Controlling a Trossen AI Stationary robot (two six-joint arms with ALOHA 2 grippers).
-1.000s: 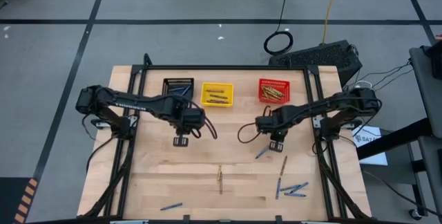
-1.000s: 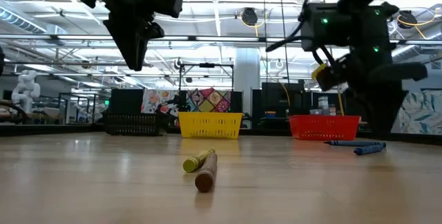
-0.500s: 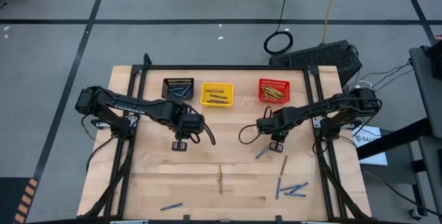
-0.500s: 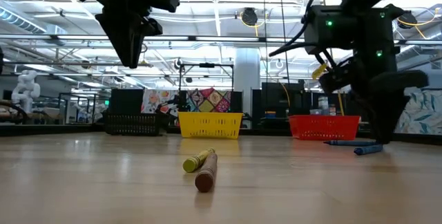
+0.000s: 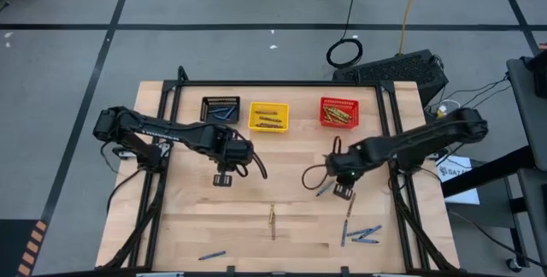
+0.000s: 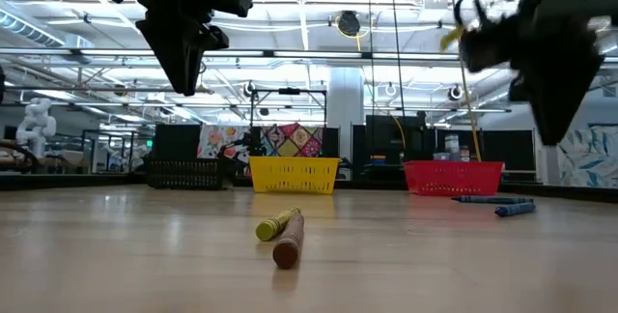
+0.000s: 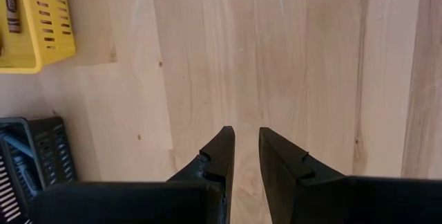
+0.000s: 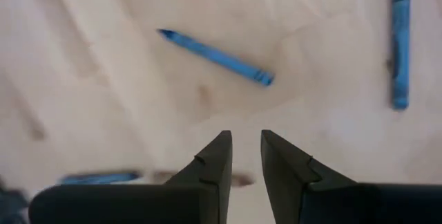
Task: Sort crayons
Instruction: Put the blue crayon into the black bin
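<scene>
Pale wooden table (image 5: 188,217): left gripper (image 7: 246,144) fingers narrowly parted, empty, above bare wood. Right gripper (image 8: 245,148) fingers likewise slightly apart, gripping nothing, over loose blue wax crayons (image 8: 215,57). The high and low views show a yellow crayon (image 6: 275,223) touching a brown one.
</scene>
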